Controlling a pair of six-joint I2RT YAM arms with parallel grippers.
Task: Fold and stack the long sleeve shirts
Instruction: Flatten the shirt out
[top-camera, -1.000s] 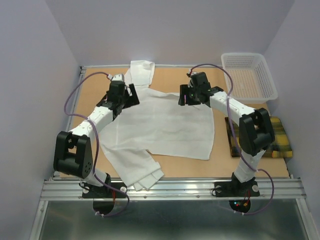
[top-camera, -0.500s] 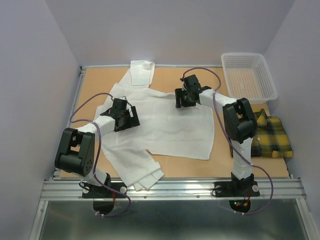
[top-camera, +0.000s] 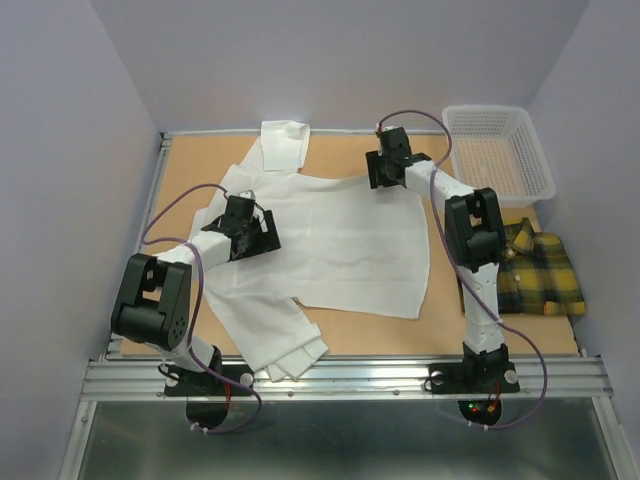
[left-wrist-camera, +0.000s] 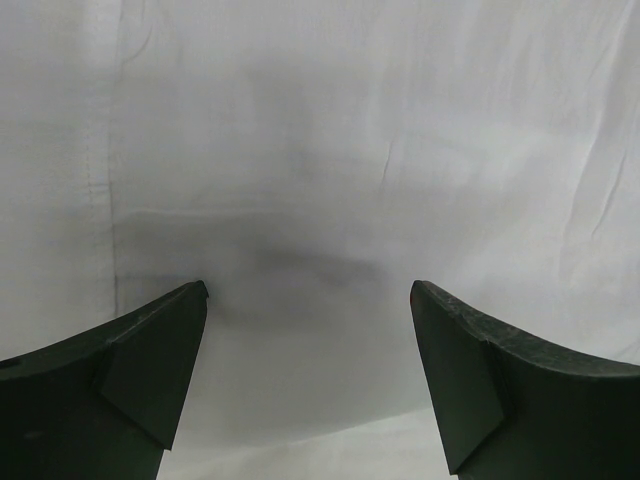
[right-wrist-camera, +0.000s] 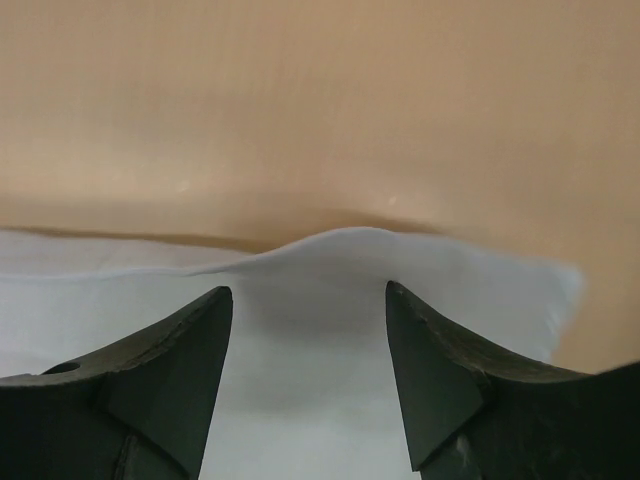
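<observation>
Fingers (left-wrist-camera: 140, 370) of left gripper (left-wrist-camera: 308, 292) spread wide, empty, low over white shirt (top-camera: 340, 240), left-of-centre. Right gripper (right-wrist-camera: 308, 290) parted, nothing pinched, straddling shirt's far edge; slight hump in the cloth there shows in wrist view only. Top view alone: shirt spread on table (top-camera: 340, 155), plaid shirt (top-camera: 545, 270) at right edge.

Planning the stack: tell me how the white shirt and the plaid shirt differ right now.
The white shirt is plain; the plaid shirt is yellow-and-dark checked. The white shirt lies spread across the middle of the table; the plaid shirt sits compact at its right edge. Both rest on it, apart, unstacked.
</observation>
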